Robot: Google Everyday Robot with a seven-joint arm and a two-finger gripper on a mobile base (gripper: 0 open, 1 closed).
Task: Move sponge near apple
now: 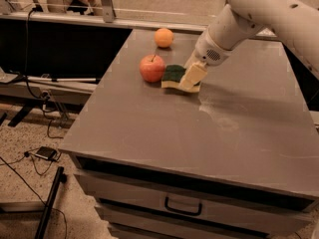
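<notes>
We find the sponge [173,74] lying on the table [164,133] just beside the apple [152,68]; whether the two touch we cannot tell. The end effector [192,76] sits at the sponge's far end from the apple, low against it, and we cannot tell whether it is grasping the sponge or has let go. We judge the placing all but done, so the step in hand is the release. To do it well, we would let go with the sponge flat on the table and lift straight up, since a sideways drag could push the soft foam into the apple and set the round fruit rolling. The sponge has a dark green scouring top on a pale yellow base, with a wavy edge. The apple is red, smooth and short-stemmed. The table is flat, grey and faintly glossy, with a smaller orange fruit [163,37] further back.
</notes>
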